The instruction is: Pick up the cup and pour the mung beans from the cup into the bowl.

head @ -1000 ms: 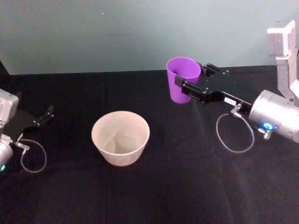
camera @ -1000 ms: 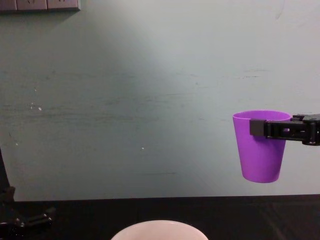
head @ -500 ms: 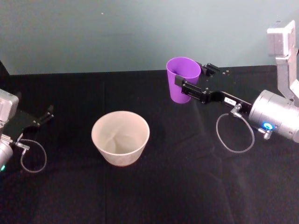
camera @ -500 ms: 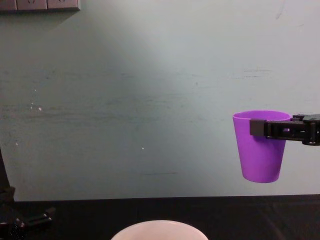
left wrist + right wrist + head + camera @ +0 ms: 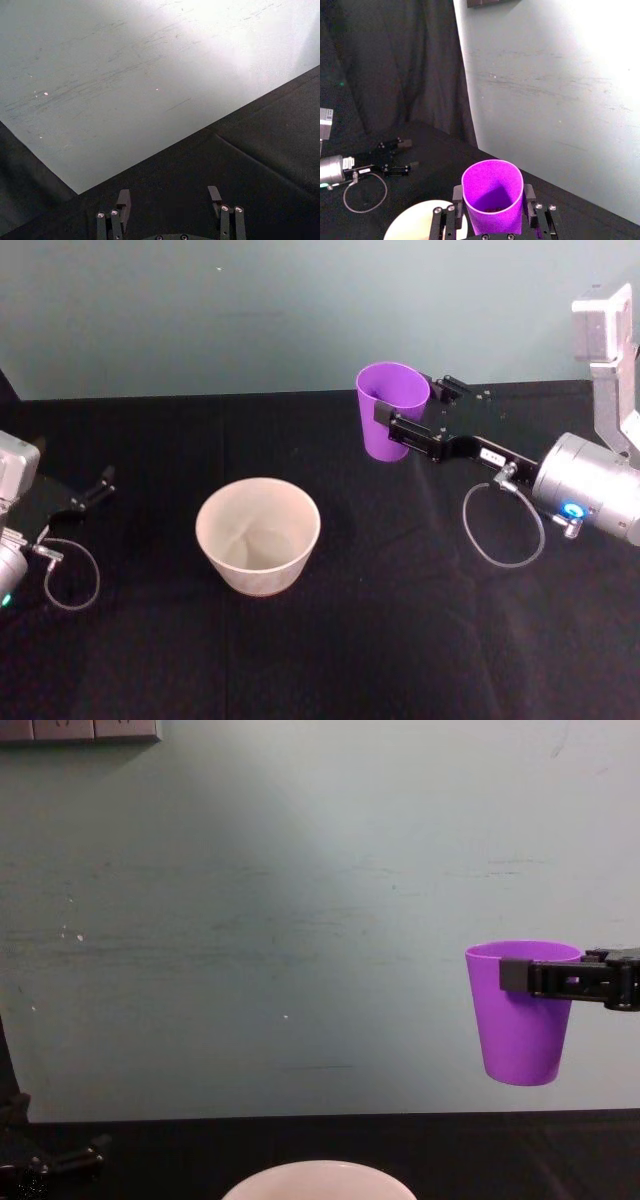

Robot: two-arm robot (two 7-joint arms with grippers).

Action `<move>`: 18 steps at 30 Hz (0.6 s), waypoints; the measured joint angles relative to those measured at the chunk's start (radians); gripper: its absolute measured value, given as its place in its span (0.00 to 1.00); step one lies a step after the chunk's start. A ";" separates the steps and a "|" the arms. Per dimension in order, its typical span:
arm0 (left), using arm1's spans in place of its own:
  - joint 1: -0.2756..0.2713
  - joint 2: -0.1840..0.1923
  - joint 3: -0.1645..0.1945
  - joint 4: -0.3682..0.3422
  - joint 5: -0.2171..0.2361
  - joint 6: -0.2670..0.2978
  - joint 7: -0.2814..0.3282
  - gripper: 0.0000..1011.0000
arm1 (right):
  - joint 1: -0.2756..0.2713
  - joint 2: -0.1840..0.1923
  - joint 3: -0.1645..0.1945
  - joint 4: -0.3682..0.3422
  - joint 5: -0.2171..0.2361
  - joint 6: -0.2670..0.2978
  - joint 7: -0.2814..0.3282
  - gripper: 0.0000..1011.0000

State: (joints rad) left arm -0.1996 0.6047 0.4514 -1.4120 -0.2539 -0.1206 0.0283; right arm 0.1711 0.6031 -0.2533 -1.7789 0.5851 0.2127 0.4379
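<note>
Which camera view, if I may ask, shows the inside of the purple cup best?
The right wrist view: it looks down into the cup, held by the right gripper, dark bits at its bottom. The head view shows rim and side; the chest view, its outer wall.

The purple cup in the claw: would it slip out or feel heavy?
Probably light: the cup hangs upright in the air, pinched near its rim by the right claw alone. Its smooth wall looks slippery, yet it widens above the grip, so sliding down seems unlikely.
</note>
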 joint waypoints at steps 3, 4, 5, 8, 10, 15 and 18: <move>0.000 0.000 0.000 0.000 0.000 0.000 0.000 0.99 | 0.000 0.000 0.000 0.000 0.000 0.000 0.000 0.71; 0.000 0.000 0.000 0.000 0.000 0.000 0.000 0.99 | 0.000 0.000 0.000 0.000 0.000 0.000 0.000 0.71; 0.000 0.000 0.000 0.000 0.000 0.000 0.000 0.99 | 0.000 0.000 0.000 0.000 0.000 0.000 0.000 0.71; 0.000 0.000 0.000 0.000 0.000 0.000 0.000 0.99 | 0.000 0.000 0.000 0.000 0.000 0.000 0.000 0.71; 0.000 0.000 0.000 0.000 0.000 0.000 0.000 0.99 | 0.000 0.000 0.000 0.000 0.000 0.000 0.000 0.71; 0.000 0.000 0.000 0.000 0.000 0.000 0.000 0.99 | 0.000 0.000 0.000 0.000 0.000 0.000 0.000 0.71; 0.000 0.000 0.000 0.000 0.000 0.000 0.000 0.99 | 0.000 0.000 0.000 0.000 0.000 0.000 0.000 0.71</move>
State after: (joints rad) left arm -0.1995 0.6047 0.4514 -1.4120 -0.2539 -0.1205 0.0283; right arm 0.1711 0.6031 -0.2533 -1.7789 0.5850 0.2127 0.4379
